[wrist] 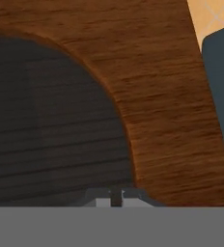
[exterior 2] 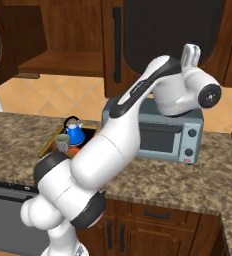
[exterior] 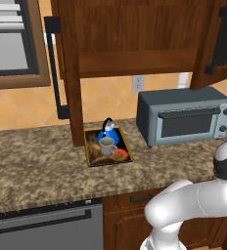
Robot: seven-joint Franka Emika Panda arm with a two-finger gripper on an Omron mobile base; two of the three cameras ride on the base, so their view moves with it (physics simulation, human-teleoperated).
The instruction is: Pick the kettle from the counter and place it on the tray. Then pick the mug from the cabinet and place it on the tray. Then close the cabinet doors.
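Gripper point(wrist: 116, 197) nearly closed, empty, close against cabinet door point(wrist: 172, 96). Kettle point(exterior: 108, 133) and mug point(exterior: 106, 146) on tray point(exterior: 90, 151).

My two base cameras look down from behind me at seven and five o'clock, sharing the counter point(exterior: 37, 161), tray point(exterior: 92, 158) and toaster oven point(exterior: 184, 117), while my hand camera presses close against a cabinet door point(wrist: 157, 96).

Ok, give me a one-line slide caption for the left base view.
Kettle and mug on the tray; cabinet door open above the counter.
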